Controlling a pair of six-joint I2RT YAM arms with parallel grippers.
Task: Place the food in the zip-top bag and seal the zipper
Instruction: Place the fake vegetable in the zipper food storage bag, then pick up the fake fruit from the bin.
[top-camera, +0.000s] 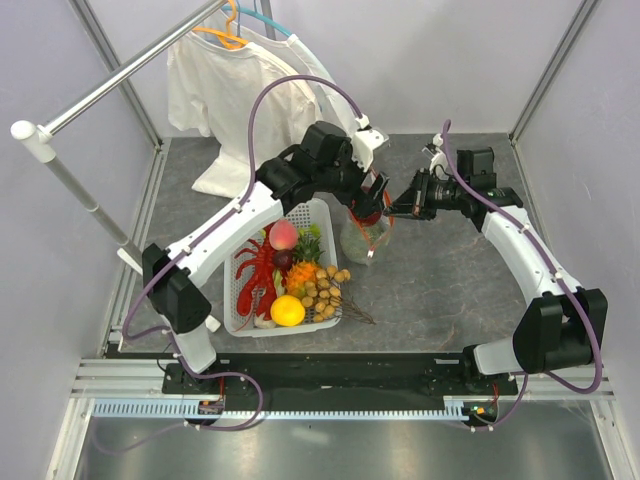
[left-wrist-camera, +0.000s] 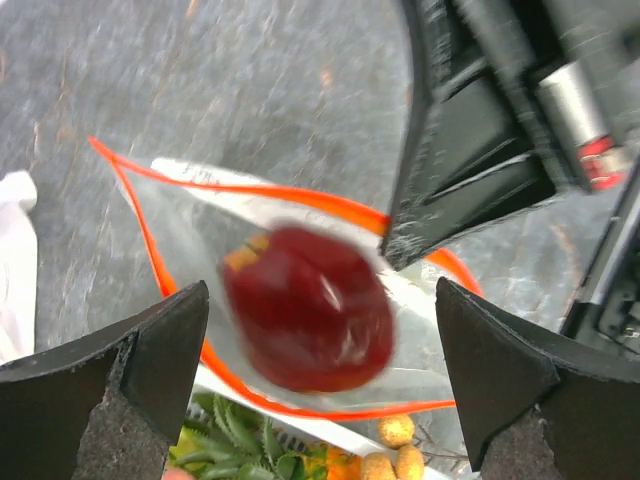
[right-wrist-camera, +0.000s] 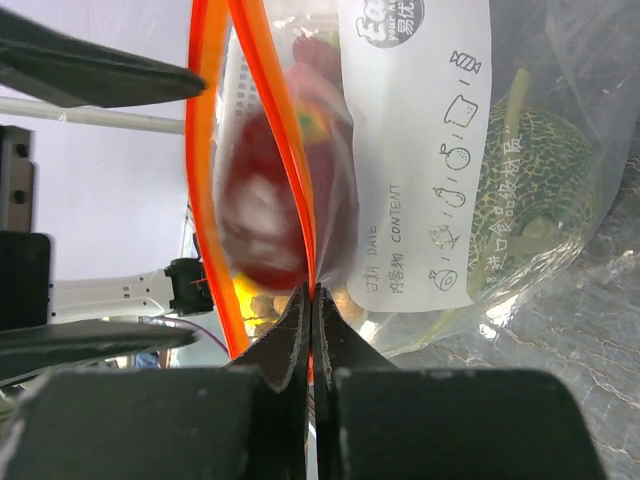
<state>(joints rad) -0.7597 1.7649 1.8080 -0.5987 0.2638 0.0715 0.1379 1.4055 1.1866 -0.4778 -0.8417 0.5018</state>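
Evidently we are mid-filling: our left gripper (left-wrist-camera: 320, 290) hangs with fingers spread wide over the zip-top bag (top-camera: 362, 240), just right of the basket (top-camera: 327, 215), the dark red piece (left-wrist-camera: 310, 335) loose in its mouth. Our right gripper (right-wrist-camera: 313, 300) pinches the zipper (right-wrist-camera: 207, 200) edge; the melon (right-wrist-camera: 540, 190) lies inside. Next, we judge, the peach (top-camera: 283, 234) wants fetching from the basket.
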